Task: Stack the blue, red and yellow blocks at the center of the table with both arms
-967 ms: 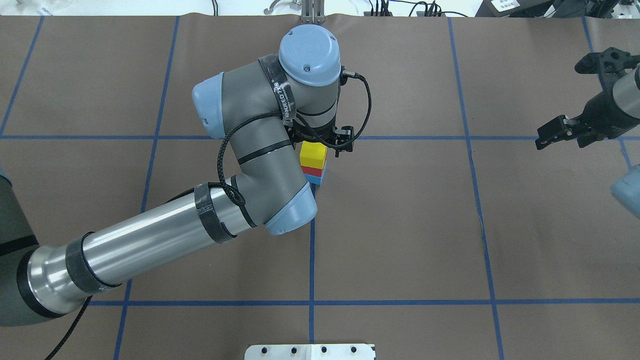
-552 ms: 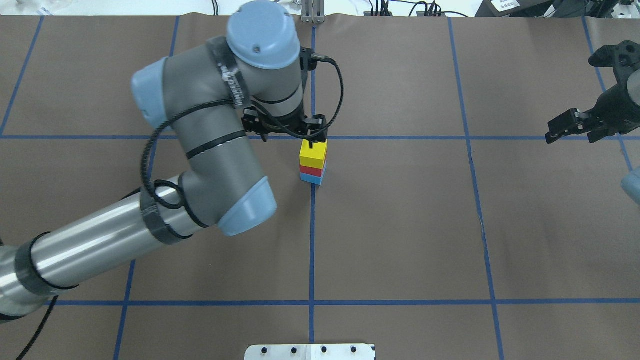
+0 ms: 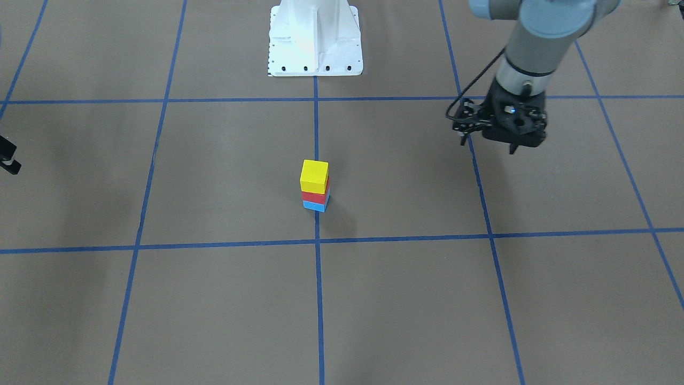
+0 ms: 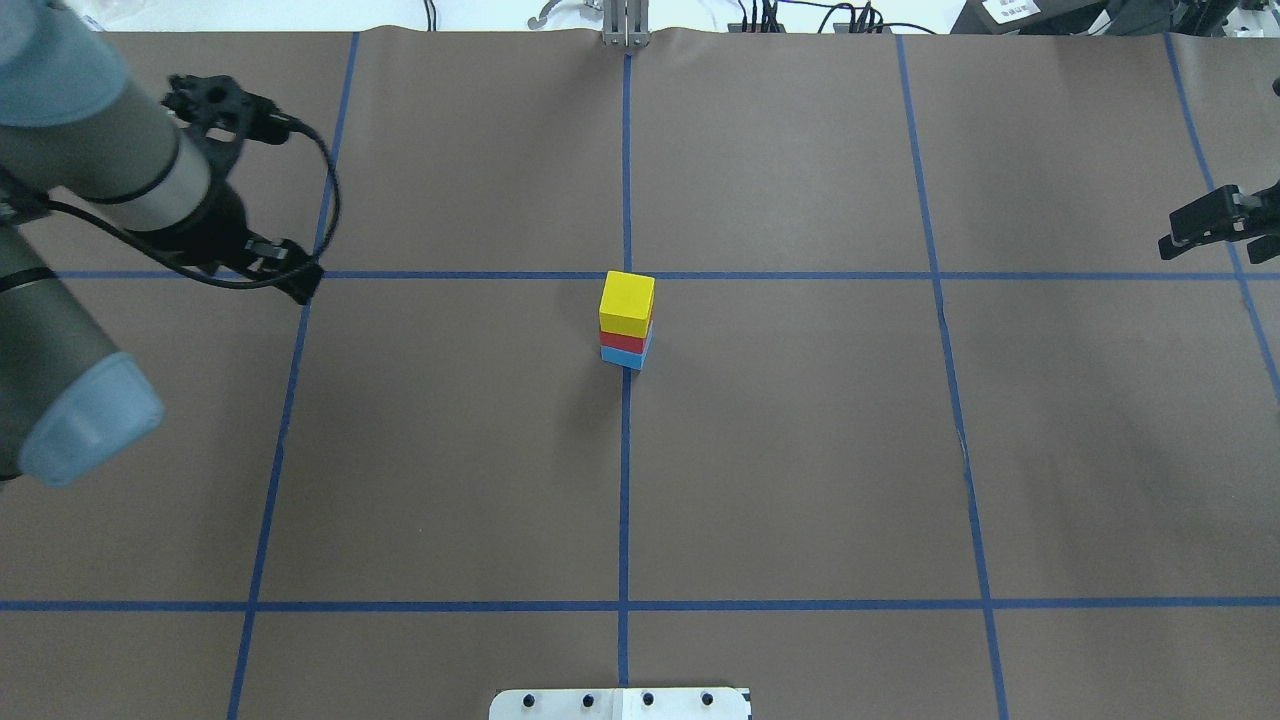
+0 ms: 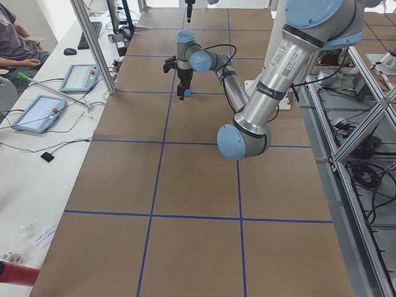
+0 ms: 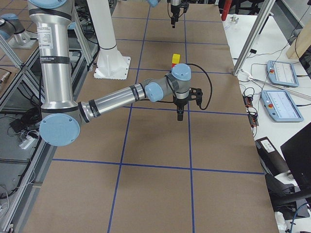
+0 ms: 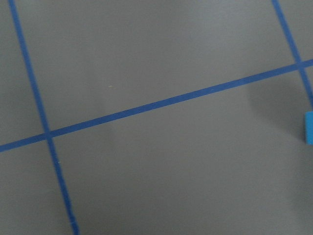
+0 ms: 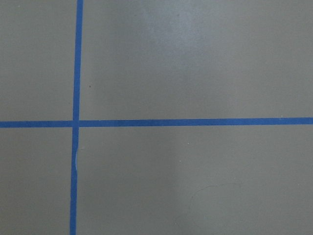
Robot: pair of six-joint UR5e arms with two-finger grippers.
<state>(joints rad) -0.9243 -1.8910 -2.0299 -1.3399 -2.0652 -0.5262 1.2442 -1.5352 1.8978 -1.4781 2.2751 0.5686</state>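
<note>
White metal pedestal base (image 4: 620,703) lies nearest the robot, at the edge of the brown table (image 4: 800,450). Farther out stands the stack, on the centre tape line (image 4: 624,500) and just on the robot's side of its crossing. The sky-blue block (image 4: 621,358) is on the table, the red block (image 4: 624,343) on it, and the yellow block (image 4: 627,300) on top. All 3 are roughly square to each other, and the stack's long axis is vertical. I judge the stacking done, with no grasp left to make.

The left gripper (image 3: 507,140) seems slightly farther out, over bare table and well apart from the stack. The stack lies to its right, toward the middle. With all 3 blocks stacked it holds nothing, and its small, dark tips stand wide open.

The right gripper (image 4: 1205,228) is cut off by the frame edge and is farther from the stack than the left one. It is wide open too.

Farthest are the cables (image 4: 800,15) and white labels (image 4: 1010,8). Those labels and the print on the left arm (image 5: 284,52) are too small to read.
</note>
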